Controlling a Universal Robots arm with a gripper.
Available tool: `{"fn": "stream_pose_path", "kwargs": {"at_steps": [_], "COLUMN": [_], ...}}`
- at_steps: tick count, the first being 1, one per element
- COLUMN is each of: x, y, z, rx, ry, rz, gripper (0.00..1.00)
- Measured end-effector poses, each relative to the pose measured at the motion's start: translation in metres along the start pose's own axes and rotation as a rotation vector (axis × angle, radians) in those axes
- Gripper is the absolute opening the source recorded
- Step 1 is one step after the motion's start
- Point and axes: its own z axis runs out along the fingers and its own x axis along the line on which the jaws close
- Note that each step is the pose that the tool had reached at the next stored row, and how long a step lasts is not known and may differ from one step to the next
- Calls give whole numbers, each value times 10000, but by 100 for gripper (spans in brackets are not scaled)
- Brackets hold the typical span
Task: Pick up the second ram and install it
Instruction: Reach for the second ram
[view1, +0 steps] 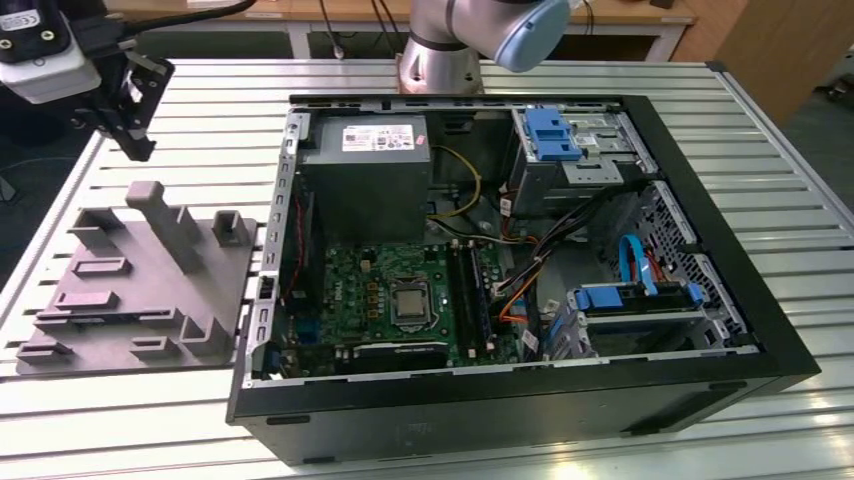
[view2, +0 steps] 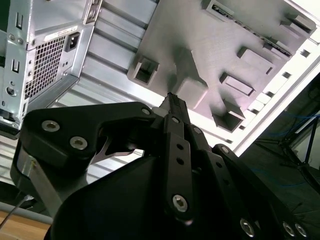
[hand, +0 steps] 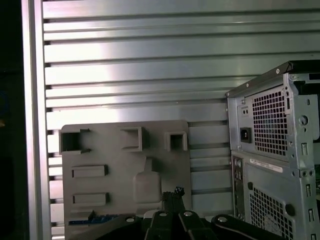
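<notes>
Gripper (view1: 138, 150) of black metal links with round screw heads, hanging above the ribbed aluminium table (view1: 761, 150) at the exterior view's upper left. Its jaws are drawn narrow, tips together, with nothing between them. In both wrist views the paired tips (view2: 171, 99) (hand: 173, 192) line up over the grey tray (view1: 147, 290) and stay clear of its surface.

The tray is a matte moulded plate, shown in both wrist views (view2: 200, 40) (hand: 115, 175), with square hollow pockets, low rectangular blocks and one tall flat post. The second ram (view1: 114, 318) lies in a long slot near the tray's front edge as a thin bluish strip seen on edge. In the first wrist view the same strip (hand: 89, 220) sits at the tray's border, well apart from the tips.

Just beside the tray, on the exterior view's right, lies an open black computer case (view1: 534, 400) on its side. Inside are a green circuit board (view1: 374, 290), a grey boxy power supply (view1: 363, 175), and long narrow black memory sockets (view1: 470, 290). The case's perforated steel rear panel appears in both wrist views (view2: 45, 55) (hand: 270, 150). The arm's silver and pale-blue base (view1: 447, 50) stands at the far edge of the table.
</notes>
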Motion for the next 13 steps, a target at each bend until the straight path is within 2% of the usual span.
{"fn": "stream_pose_path", "kwargs": {"at_steps": [13], "x": [227], "y": [-95], "z": [36], "rx": [1], "ry": [2], "rz": [-6], "gripper": [10]}}
